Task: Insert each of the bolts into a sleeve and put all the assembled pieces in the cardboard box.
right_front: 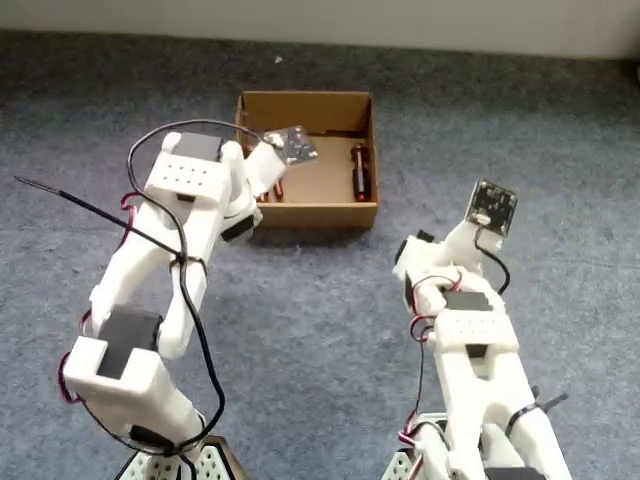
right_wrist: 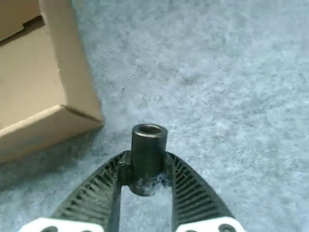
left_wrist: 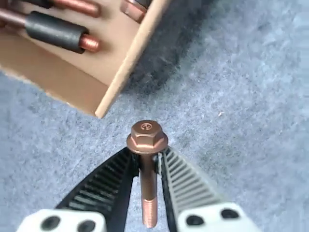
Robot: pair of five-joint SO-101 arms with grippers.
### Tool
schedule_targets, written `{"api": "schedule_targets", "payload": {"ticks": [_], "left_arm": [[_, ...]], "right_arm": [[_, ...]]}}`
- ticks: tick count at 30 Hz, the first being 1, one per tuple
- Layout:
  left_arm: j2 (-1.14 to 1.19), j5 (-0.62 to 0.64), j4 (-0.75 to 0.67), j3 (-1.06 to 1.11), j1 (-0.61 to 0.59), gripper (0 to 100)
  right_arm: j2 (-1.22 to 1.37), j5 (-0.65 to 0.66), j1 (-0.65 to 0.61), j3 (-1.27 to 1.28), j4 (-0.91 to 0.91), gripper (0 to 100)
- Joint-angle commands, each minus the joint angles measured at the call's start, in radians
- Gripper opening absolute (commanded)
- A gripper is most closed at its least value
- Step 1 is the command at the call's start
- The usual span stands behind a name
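Over nubby carpet (left_wrist: 241,72), left claw (left_wrist: 147,154) pinches copper hex bolt (left_wrist: 148,181).

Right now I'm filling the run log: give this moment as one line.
left gripper: shut on bolt | right gripper: shut on sleeve | cardboard box: assembled pieces inside | bolt and sleeve: not yet joined

Small robotics lab or maker bench, by the look. Two white printed arms (right_front: 175,215) (right_front: 478,345) with loose wires (right_front: 195,330) (bare circuit board (right_front: 493,207) on a wrist) stand on a table covered in grey carpet (right_front: 320,300). A plain cardboard box (right_front: 320,212) serves as parts bin, with a pale wall (right_front: 400,15) behind.
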Motion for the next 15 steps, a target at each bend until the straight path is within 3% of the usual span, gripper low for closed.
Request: {"api": "schedule_targets", "payload": {"ticks": [1,9,15], "left_arm": [[-0.234,0.155,-0.169,0.199,0.016,1],[-0.806,0.397,-0.399,0.634,0.030,0],[-1.050,0.568,-0.499,0.785,0.035,0]], "right_arm": [[-0.185,0.054,-0.061,0.058,-0.016,0.5],[-0.521,0.087,-0.179,0.243,-0.015,0.5],[-0.638,0.222,-0.311,0.355,-0.016,0.5]]}}
